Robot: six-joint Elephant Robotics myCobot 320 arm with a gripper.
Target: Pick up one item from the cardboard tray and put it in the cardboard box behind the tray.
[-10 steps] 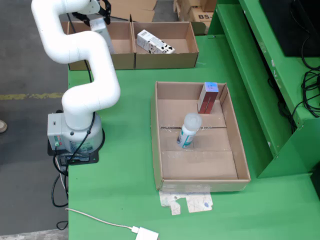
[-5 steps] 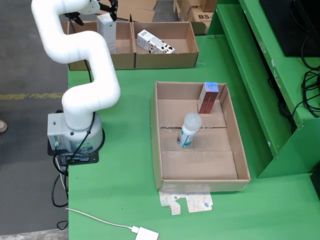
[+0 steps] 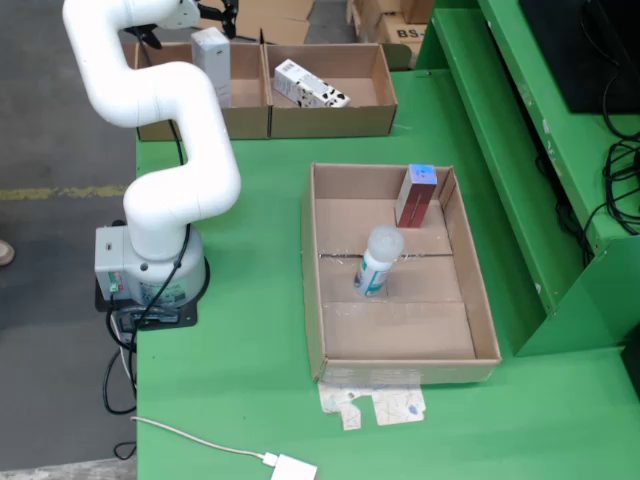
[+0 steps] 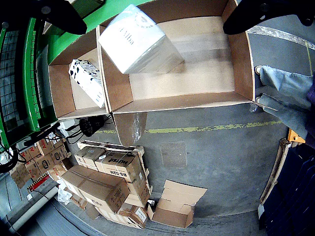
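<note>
A white carton [image 3: 212,62] stands upright in the left cardboard box [image 3: 245,122] behind the tray. My gripper [image 3: 187,20] hangs just above it, open, touching nothing. In the wrist view the white carton [image 4: 138,42] sits on the floor of the box [image 4: 197,101], and my two black fingers [image 4: 54,12] spread wide at the top corners, clear of it. The cardboard tray [image 3: 312,290] holds a red box [image 3: 415,195] at its back right and a white bottle [image 3: 377,260] in the middle.
The right back box [image 3: 385,95] holds a cow-patterned carton [image 3: 310,87]. The arm's base [image 3: 150,270] stands at the table's left edge. A white cable and plug [image 3: 290,468] lie at the front. A green frame [image 3: 540,200] rises on the right.
The gripper has opened and let go of the white carton, which went from tilted in the fingers to standing upright in the left back box. The gripper has lifted slightly.
</note>
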